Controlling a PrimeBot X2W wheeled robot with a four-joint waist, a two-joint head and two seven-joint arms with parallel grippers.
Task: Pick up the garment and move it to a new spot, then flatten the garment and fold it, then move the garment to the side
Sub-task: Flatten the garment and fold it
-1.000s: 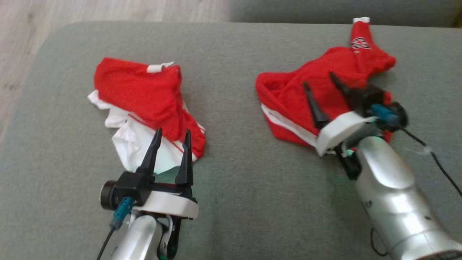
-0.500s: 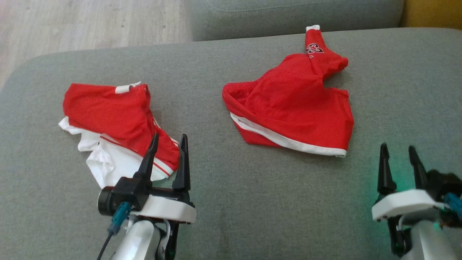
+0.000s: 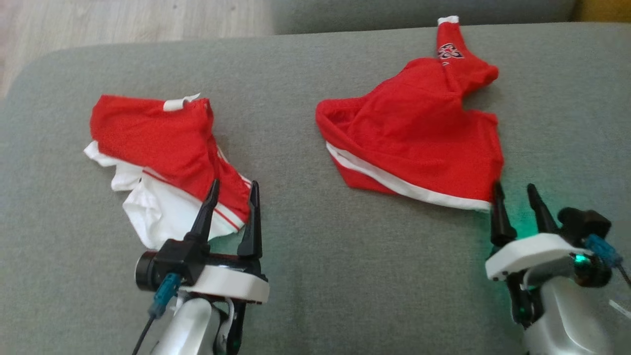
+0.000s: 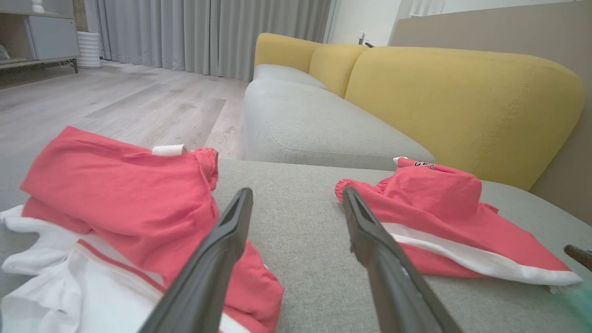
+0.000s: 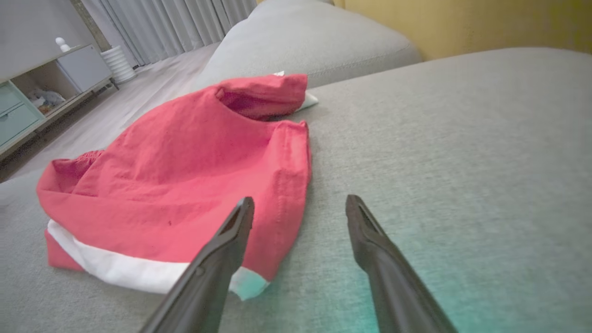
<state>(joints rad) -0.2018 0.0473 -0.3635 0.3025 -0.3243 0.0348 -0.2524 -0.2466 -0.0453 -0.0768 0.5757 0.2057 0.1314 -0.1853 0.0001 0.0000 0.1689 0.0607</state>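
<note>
- Nearby, holds right gripper (image 3: pixel 514 186) parted, empty, beside near right corner of garment (image 3: pixel 419 133).
- Holds left gripper (image 3: pixel 234 183) parted, empty, at second garment (image 3: pixel 157 143), left.
- Shows bare cushion (image 3: pixel 305 246) between.

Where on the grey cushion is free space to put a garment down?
Bare cushion lies between the red-and-white garment and the red garment, and in front between the left gripper and right gripper. Crowded: both garments' near corners.
</note>
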